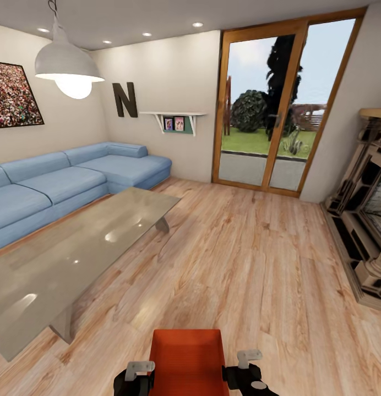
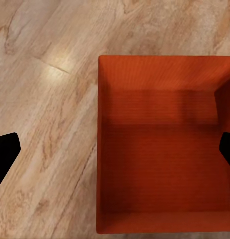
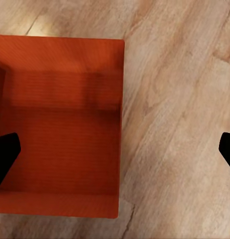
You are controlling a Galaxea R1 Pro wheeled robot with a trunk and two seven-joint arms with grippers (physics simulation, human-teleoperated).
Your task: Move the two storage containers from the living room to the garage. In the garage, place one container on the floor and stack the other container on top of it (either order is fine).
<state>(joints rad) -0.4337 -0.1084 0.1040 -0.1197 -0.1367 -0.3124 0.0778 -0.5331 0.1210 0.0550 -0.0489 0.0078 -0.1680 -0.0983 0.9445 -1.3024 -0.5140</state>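
Room: living room with light wood plank floor (image 1: 251,258), a blue sectional sofa (image 1: 64,181) along the left wall, a low glass-topped table (image 1: 75,247) in front of it, a wood-framed glass door (image 1: 278,110) ahead and a carved fireplace (image 1: 366,220) at the right.
Task's thing: one red-orange rectangular open-top storage container (image 1: 188,360) sits low in the head view, directly in front of the robot and between its two arms; it is empty inside. Whether it rests on the planks or is lifted off them I cannot tell.
Left tool (image 1: 140,369): fingers spread apart, astride the container's left wall. In the left wrist view one dark fingertip (image 2: 5,154) lies over the planks outside the bin (image 2: 164,149) and the other over its interior.
Right tool (image 1: 249,357): fingers likewise apart, straddling the right wall; in the right wrist view one tip is over the bin (image 3: 60,124), the other over bare floor.
Why so held: each tool brackets an opposite thin wall, which reads as set-up for a two-handed pinch that keeps a wide, light bin level.
Stage: judged early, as the scene is the living room, not the garage.
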